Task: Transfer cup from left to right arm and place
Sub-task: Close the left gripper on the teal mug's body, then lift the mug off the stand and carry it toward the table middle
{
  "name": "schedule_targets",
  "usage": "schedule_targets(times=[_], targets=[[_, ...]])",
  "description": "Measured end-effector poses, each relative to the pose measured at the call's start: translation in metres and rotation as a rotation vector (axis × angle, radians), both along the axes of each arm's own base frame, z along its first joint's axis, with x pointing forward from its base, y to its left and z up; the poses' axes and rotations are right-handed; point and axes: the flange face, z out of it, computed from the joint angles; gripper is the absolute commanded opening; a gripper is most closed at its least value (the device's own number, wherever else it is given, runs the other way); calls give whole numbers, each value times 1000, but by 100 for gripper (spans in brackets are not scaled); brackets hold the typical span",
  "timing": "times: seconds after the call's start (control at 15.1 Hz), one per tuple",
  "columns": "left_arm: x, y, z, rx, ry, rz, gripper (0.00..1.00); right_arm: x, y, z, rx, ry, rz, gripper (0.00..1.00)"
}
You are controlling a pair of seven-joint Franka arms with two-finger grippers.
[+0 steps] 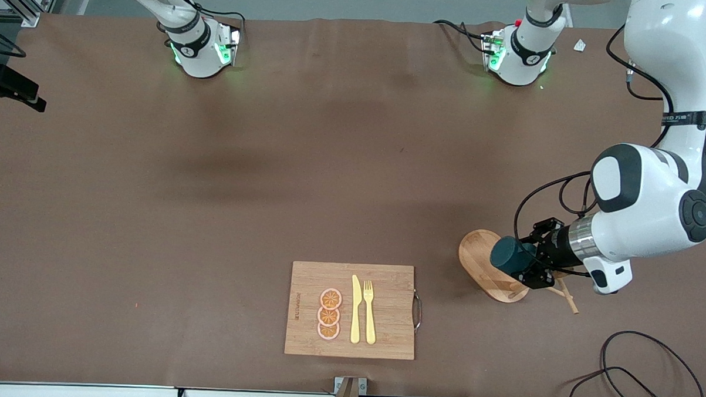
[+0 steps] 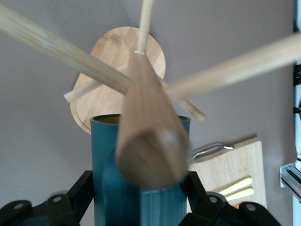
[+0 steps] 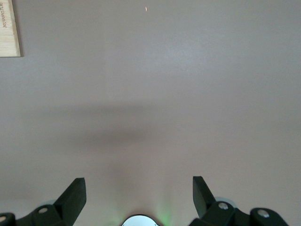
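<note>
The dark teal ribbed cup (image 1: 509, 255) lies on its side above the oval base of the wooden peg rack (image 1: 481, 259), toward the left arm's end of the table. My left gripper (image 1: 531, 262) is shut on the cup. In the left wrist view the cup (image 2: 113, 155) sits between the black fingers (image 2: 81, 189), with the rack's blurred post (image 2: 150, 141) close in front of it. Whether a peg carries the cup is hidden. My right gripper (image 3: 139, 188) is open over bare table, and the front view shows it at its left edge.
A wooden cutting board (image 1: 385, 288) with orange slices (image 1: 329, 314), a yellow knife (image 1: 355, 309) and a fork (image 1: 369, 311) lies near the table's front edge. Its corner (image 3: 9, 28) shows in the right wrist view. Black cables (image 1: 646, 373) loop at the near corner by the left arm.
</note>
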Motion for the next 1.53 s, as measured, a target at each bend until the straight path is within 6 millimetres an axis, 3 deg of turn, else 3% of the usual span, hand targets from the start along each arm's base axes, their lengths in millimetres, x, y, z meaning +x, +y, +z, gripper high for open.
schedule_targets(times=[0.27, 0.53, 0.66, 0.93, 1.06, 1.26, 1.53], targets=[[-1, -31, 26, -28, -34, -32, 62, 0, -1, 0, -10, 1, 1, 100], [-15, -74, 55, -39, -65, -109, 62, 0, 0, 0, -11, 0, 2, 100], [-29, -115, 60, -15, -80, -188, 62, 0, 0, 0, -11, 0, 3, 100], [-65, -219, 63, 56, -203, -353, 62, 1, 1, 1, -13, -8, 5, 100], [-79, -269, 50, 102, -321, -440, 62, 1, 1, 1, -13, -9, 5, 100], [-99, -339, 9, 141, -514, -578, 63, 1, 1, 1, -13, -9, 6, 100], [-130, -403, -46, 147, -718, -753, 63, 1, 1, 1, -13, -9, 6, 100]])
